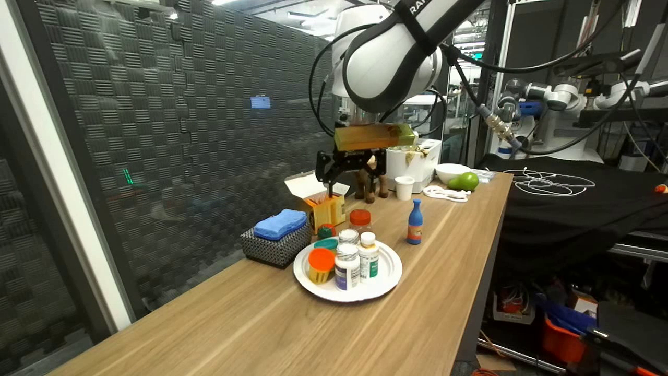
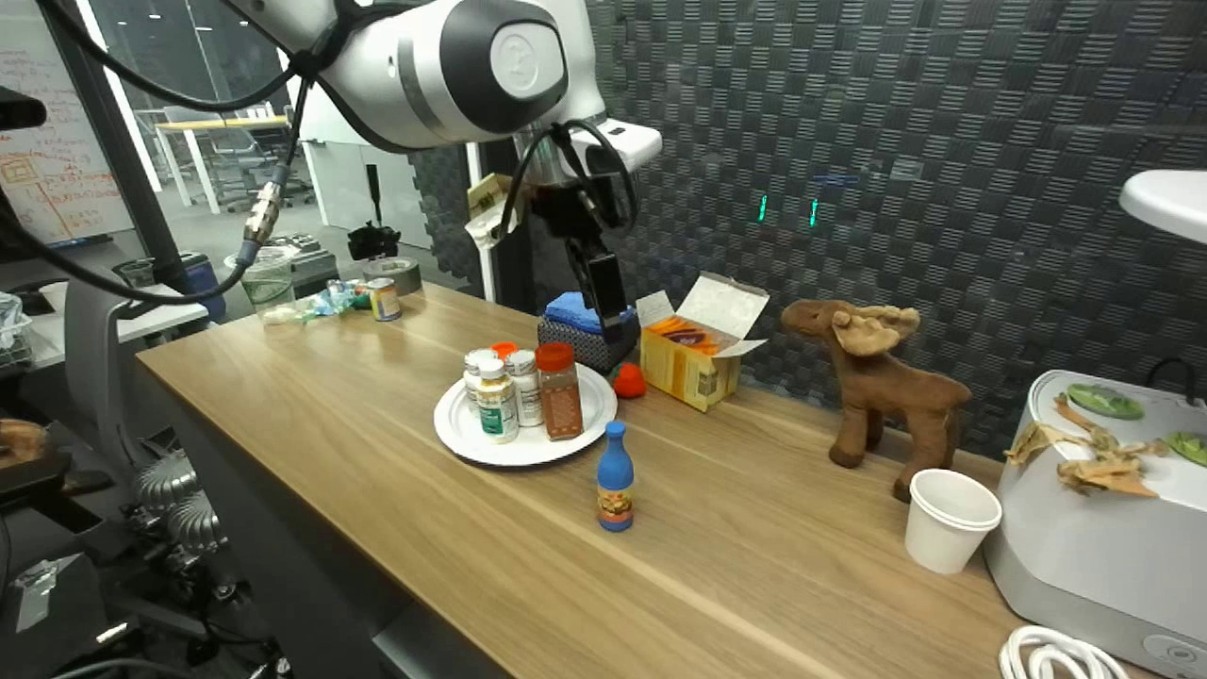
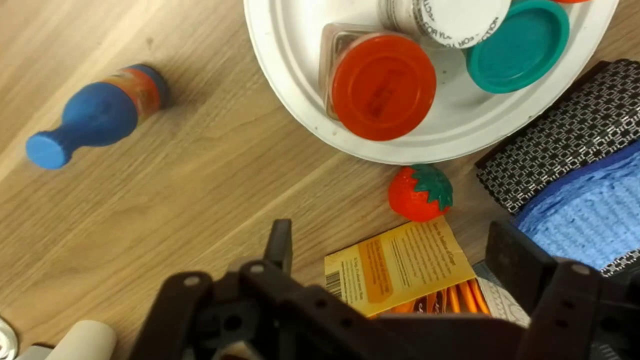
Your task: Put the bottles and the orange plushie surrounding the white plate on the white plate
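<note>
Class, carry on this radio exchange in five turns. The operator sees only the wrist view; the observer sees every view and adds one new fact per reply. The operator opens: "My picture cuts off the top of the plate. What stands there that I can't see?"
Observer: A green-labelled white bottle stands on that part of the plate.
Operator: The blue bottle slants in my picture. Is it lying down?
Observer: No, both exterior views show it upright on the table.
Operator: Is there anything farther along the table, outside my picture?
Observer: Yes, a white bowl, seen in an exterior view.
</note>
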### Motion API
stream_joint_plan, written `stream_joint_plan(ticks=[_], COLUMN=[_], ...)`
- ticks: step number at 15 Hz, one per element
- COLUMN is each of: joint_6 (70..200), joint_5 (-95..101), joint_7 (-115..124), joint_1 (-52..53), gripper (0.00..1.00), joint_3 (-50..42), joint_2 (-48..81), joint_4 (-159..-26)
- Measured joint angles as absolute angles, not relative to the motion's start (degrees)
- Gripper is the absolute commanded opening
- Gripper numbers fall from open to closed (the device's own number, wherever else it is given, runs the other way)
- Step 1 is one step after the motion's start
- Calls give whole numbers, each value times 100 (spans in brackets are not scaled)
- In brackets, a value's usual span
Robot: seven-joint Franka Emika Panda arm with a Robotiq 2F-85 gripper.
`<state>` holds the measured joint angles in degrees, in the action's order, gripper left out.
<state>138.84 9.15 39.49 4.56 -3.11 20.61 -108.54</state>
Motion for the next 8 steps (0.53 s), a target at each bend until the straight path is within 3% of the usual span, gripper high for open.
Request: stream_joint_plan(ticks=[8], joint_6=[14328], joint_5=[894], joint_7=[4284], joint_1=[457], gripper=[100], joint_3=[-509], joint_2=[2569], joint_4=[-10655])
